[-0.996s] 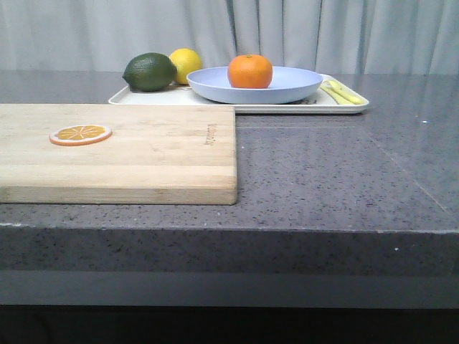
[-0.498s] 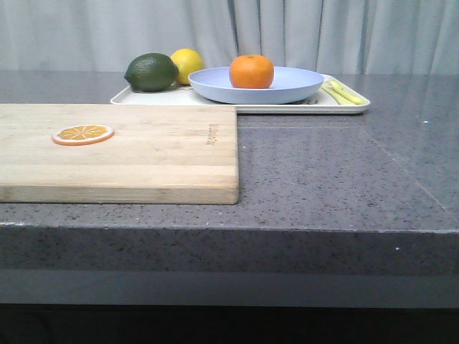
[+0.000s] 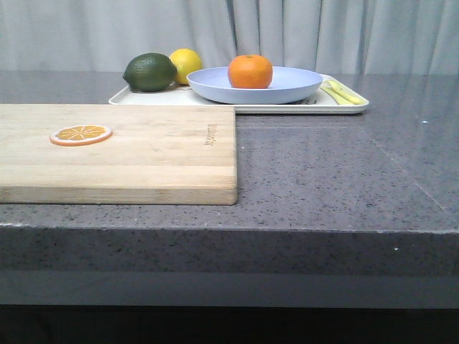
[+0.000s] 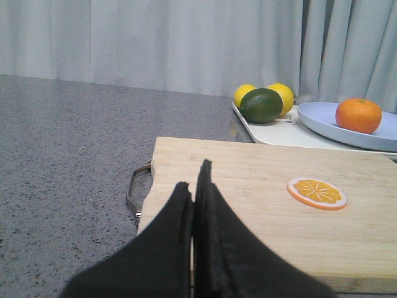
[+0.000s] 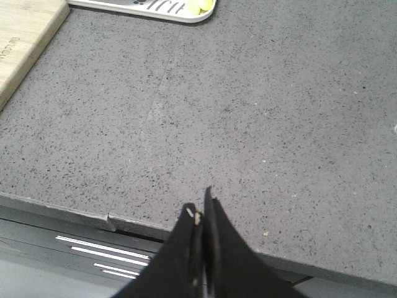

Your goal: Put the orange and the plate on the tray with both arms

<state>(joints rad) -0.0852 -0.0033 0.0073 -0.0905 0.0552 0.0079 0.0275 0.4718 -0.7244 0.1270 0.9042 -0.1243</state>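
The grey speckled bench [image 3: 337,179] carries a light wooden cutting board [image 3: 143,154] at its front-left, the board's near edge lying close to the front edge of the bench. Behind it, toward the rear edge near the middle, sits the cream-white tray [image 3: 247,106], flat on the surface. On the tray rests the pale lavender-blue plate [image 3: 290,89], and the orange [image 3: 250,72] sits in the plate, upright and touching nothing else. On the tray's left part, beside the plate, lie a dark green lime [image 3: 150,72] and, just behind it, a yellow lemon [image 3: 186,63]; pale yellow utensils [image 3: 343,93] lie at the tray's right end. A thin orange slice [image 3: 80,134] lies flat on the board's left part. The left hand [image 4: 194,180] hangs over the board's near-left area, fingers pressed together, gripping nothing. The right hand [image 5: 201,208] sits over the bench's front edge on the right side, fingers likewise clenched and empty.
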